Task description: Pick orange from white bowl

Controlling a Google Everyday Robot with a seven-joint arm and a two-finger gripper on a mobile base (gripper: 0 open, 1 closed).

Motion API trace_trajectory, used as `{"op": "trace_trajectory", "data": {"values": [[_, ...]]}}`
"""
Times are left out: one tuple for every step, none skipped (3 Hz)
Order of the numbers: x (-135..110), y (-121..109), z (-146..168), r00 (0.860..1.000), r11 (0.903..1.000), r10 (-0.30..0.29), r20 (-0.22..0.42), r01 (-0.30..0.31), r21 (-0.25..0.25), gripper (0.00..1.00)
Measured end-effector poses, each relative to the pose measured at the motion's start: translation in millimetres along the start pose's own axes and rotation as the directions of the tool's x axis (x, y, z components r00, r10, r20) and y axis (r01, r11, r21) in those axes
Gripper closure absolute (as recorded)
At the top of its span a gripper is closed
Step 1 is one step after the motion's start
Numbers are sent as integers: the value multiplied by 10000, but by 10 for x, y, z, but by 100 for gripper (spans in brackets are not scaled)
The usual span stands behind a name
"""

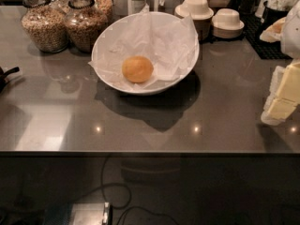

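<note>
The orange (137, 69) is round and yellow-orange. It lies on crinkled white paper inside the white bowl (187, 69), a little left of the bowl's middle. The bowl stands on the grey countertop, towards the back. My gripper (282, 97) shows as cream and white blocks at the right edge of the view. It is well to the right of the bowl and apart from it, with part of it cut off by the frame edge.
Two glass jars of grains (46, 25) (84, 25) stand behind the bowl on the left. Stacked small cream bowls (196, 9) (227, 21) stand behind it on the right. A dark object (5, 75) pokes in at the left edge. The counter's front edge (140, 152) runs across the view, with cables on the floor below.
</note>
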State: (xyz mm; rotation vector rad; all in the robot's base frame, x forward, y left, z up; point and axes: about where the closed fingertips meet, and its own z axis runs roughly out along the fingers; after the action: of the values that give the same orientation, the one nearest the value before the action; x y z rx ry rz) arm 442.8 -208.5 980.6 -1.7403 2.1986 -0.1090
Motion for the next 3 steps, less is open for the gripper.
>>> {"op": "trace_trajectory", "data": {"values": [[-317,-83,27,9969,9976,-693,383,693,1,0],[-696,-171,92,9862,9902,-1380,913,1392,-70,0],[-1016,-270,182,9750,9838,-1731,1397,1779,-231,0]]}}
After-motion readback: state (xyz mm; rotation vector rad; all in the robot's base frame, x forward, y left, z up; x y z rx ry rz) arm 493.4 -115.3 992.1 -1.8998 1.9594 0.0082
